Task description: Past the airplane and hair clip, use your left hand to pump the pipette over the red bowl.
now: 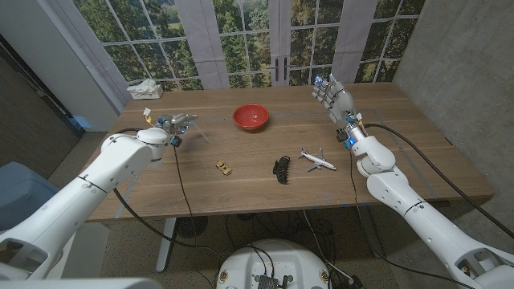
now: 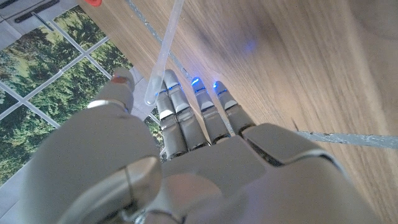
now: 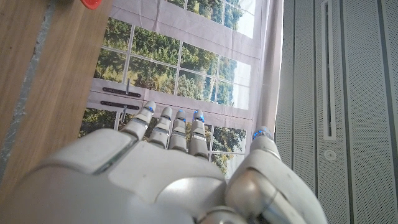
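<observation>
Head view: my left hand (image 1: 178, 123) is up over the table's (image 1: 385, 148) far-left part, fingers opening round the pipette (image 1: 195, 131). The pipette is thin and clear, hard to make out here; its stem slants from the hand down toward the table's middle, tip low over the wood, well short of the red bowl (image 1: 251, 117). The bowl sits at the far centre. Nearer me lie a black hair clip (image 1: 280, 168), a white toy airplane (image 1: 318, 159) just right of it, and a small yellow toy car (image 1: 224, 168) to the left. My right hand (image 1: 333, 96) is raised over the far-right part, fingers spread, holding nothing. A tissue box (image 1: 144, 88) sits off the far-left corner.

Left wrist view: the pipette (image 2: 163, 53) is a translucent plastic tube, its long axis running away from my hand (image 2: 186, 162) over the wood. Its end sits between thumb and fingers (image 2: 174, 112). A scrap of the red bowl (image 2: 93, 2) shows at the edge.

Right wrist view: my right hand (image 3: 174, 174) is open, fingers straight and slightly apart, before the window (image 3: 180, 68). A sliver of red bowl (image 3: 91, 3) is visible.
</observation>
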`<act>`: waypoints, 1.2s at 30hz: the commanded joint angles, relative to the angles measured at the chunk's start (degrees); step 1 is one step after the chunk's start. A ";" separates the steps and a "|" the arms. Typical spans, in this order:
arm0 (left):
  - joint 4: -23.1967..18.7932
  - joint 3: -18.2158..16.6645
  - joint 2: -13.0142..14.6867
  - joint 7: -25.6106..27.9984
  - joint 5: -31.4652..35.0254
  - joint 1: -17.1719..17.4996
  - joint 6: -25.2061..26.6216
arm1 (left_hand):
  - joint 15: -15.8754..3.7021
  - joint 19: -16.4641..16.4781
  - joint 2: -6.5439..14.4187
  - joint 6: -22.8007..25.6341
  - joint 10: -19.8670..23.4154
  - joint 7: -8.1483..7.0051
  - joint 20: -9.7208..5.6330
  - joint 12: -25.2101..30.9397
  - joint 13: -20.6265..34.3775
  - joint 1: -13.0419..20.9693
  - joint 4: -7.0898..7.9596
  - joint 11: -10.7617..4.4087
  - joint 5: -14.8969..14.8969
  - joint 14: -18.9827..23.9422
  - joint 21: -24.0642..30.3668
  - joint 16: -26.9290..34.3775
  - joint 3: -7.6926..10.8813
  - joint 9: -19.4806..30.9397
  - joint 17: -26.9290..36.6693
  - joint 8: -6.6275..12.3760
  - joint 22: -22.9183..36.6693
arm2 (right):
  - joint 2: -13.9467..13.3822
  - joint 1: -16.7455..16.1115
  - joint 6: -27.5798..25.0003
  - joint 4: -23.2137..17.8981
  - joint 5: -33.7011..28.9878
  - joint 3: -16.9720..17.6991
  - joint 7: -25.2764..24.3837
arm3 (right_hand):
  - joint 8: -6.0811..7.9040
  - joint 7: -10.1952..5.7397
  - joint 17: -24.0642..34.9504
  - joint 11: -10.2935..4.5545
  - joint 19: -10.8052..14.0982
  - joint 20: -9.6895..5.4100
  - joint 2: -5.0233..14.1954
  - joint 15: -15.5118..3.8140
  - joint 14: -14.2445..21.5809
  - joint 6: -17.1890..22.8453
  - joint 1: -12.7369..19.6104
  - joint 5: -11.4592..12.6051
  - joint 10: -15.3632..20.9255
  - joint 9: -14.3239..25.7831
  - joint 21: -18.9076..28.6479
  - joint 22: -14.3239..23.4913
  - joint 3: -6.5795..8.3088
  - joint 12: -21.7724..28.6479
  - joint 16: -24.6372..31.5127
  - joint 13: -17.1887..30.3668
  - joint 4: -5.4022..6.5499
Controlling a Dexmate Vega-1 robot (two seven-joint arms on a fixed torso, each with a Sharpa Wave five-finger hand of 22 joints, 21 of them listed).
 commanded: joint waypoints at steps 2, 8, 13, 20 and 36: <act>-0.97 1.66 1.52 -0.74 1.80 -1.10 1.54 | -3.67 -3.03 -1.47 -10.39 -10.54 -0.12 0.80 -0.07 -0.19 -0.02 0.13 1.14 -0.10 -5.91 -0.31 -0.33 -1.22 -0.04 -0.03 -0.26 0.18 | -0.04 0.14 -0.02 0.25 0.30 0.07 0.42 | 0.21 -0.31 -0.06 0.11 0.44 0.22 0.08 0.15 -0.22 0.22 -0.51 0.17 -0.16 0.05 0.03 -0.01 0.50 0.14 0.00 -0.02 0.07; -2.03 2.21 2.16 -0.83 3.81 -1.09 0.48 | -0.09 -9.47 -1.90 -27.54 -26.95 -0.36 2.35 0.11 -0.33 -1.54 0.60 5.07 0.21 -17.50 -0.60 -0.50 -2.73 -0.13 -0.22 -0.15 -0.03 | -0.11 0.12 -0.06 0.26 0.37 0.11 0.50 | 0.22 -0.32 -0.10 0.17 0.44 0.23 0.08 0.20 -0.24 0.21 -0.55 0.16 -0.17 0.05 0.04 -0.01 0.53 0.18 0.03 -0.04 0.07; -2.31 2.33 2.16 -0.77 5.48 -0.68 -1.40 | 1.29 -12.91 -1.97 -38.59 -38.51 -0.95 2.82 -0.12 -0.42 -3.21 0.83 5.46 0.33 -25.62 -0.59 -0.72 -3.42 -0.17 -0.23 0.10 -0.16 | -0.12 -0.05 -0.08 0.23 0.48 0.17 0.45 | 0.22 -0.30 -0.15 0.16 0.46 0.23 0.06 0.23 -0.28 0.20 -0.60 0.15 -0.15 0.05 0.07 0.00 0.55 0.22 0.05 -0.06 0.08; -1.82 1.66 2.31 -2.28 8.28 1.25 -9.10 | 2.00 -17.04 -2.15 -41.88 -43.67 -3.64 2.99 0.19 -0.52 -4.92 1.09 5.86 0.30 -32.59 -1.28 -0.93 -3.97 -0.16 -0.29 0.57 -0.29 | -0.36 -0.46 -0.34 -0.08 0.32 0.28 -0.04 | 0.28 -0.28 -0.22 0.10 -0.15 0.31 0.04 0.28 -0.61 0.34 -0.68 0.14 -0.24 0.05 -0.13 0.00 0.60 0.24 -0.02 -0.09 0.09; 4.17 -2.01 2.90 -16.05 8.63 4.59 -31.78 | 2.23 -26.95 -1.23 -46.56 -52.55 -9.08 2.26 -0.01 -0.72 -10.72 2.01 4.35 -0.01 -41.24 -1.46 -0.65 -5.09 -0.29 -0.27 0.32 -0.37 | -0.28 0.03 -1.44 0.56 0.11 0.17 -0.83 | 0.38 -0.04 -0.40 0.35 -0.15 0.43 -0.05 0.44 -0.88 0.59 -0.87 0.11 -0.36 0.05 -0.01 0.00 0.67 0.30 0.02 -0.15 0.10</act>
